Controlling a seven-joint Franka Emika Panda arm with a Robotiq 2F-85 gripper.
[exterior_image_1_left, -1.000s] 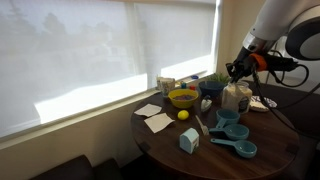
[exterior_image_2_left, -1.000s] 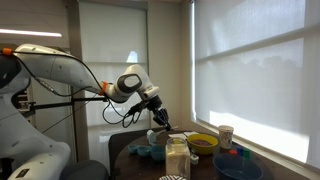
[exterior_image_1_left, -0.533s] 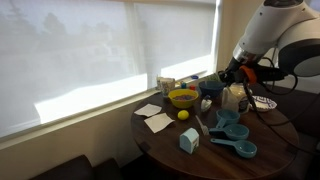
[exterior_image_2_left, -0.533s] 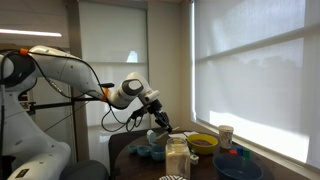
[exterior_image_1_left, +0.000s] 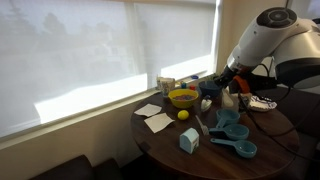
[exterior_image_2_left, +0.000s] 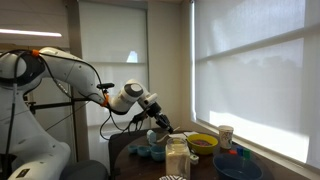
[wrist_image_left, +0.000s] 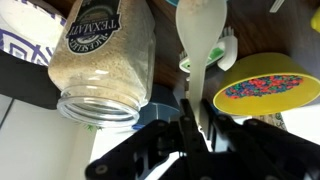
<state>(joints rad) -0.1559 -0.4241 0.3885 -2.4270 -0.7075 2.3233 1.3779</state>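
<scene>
In the wrist view my gripper (wrist_image_left: 197, 108) is shut on the handle of a white plastic spoon (wrist_image_left: 201, 32), whose bowl points away from me. Just beside it stands an open glass jar of pale grain (wrist_image_left: 104, 62), and a yellow bowl of coloured sprinkles (wrist_image_left: 264, 85) sits on the other side. In both exterior views the gripper (exterior_image_1_left: 229, 80) (exterior_image_2_left: 160, 123) hangs low over the round table, close beside the jar (exterior_image_1_left: 236, 99) (exterior_image_2_left: 177, 158). The spoon can be made out there.
The round dark wooden table (exterior_image_1_left: 165, 150) carries the yellow bowl (exterior_image_1_left: 183, 97), a yellow ball (exterior_image_1_left: 183, 115), white paper sheets (exterior_image_1_left: 156, 119), a light blue carton (exterior_image_1_left: 189, 141), blue measuring cups (exterior_image_1_left: 238, 138), a blue bowl (exterior_image_1_left: 211, 88) and a paper cup (exterior_image_1_left: 166, 86). Blinds cover the window behind.
The arm has come down and the gripper has sunk toward the jar on the table. The jaws have stayed shut on the spoon.
</scene>
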